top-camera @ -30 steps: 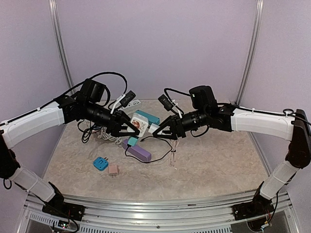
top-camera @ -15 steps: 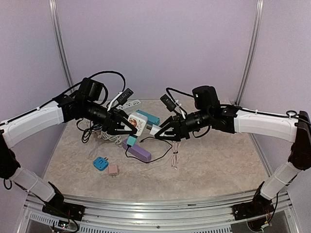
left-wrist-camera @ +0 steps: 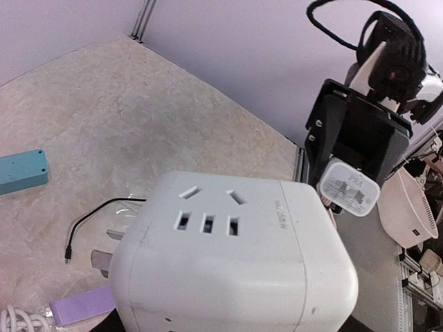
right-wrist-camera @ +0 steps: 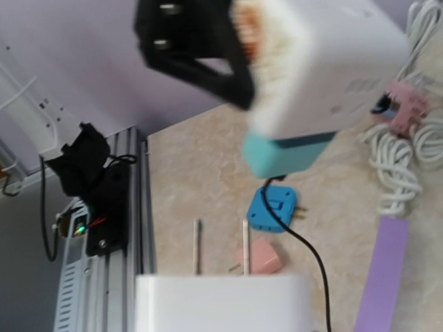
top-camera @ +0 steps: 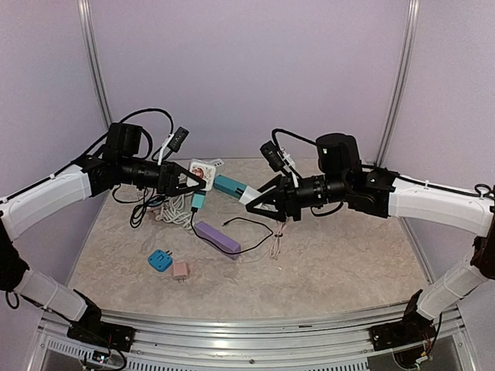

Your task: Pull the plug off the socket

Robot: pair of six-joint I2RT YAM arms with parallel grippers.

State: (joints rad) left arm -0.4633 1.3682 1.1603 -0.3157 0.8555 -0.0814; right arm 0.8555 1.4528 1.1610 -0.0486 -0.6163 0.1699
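One container only: a white bowl w/ holes, off past the table edge in the left wrist view; its inside can't be made out. The plug is out of the socket. There is a clear gap between them, and both are up in the air over the back of the table. The left gripper has its jaws closed on the socket, a white cube. The right gripper has its jaws closed narrow on the plug, a small white block. The plug's two metal pins stick straight out toward the socket & the left arm, so its long way runs across the table, side to side. A teal block touches the socket's underside, w/ a black wire going down from it. On the table below are a teal strip, a purple box, a pile of white cord, and a blue adapter just beside a pink adapter. In the right wrist view the socket is blurry & the plug is cut off at the bottom edge. In the left wrist view the socket hides the left fingers.
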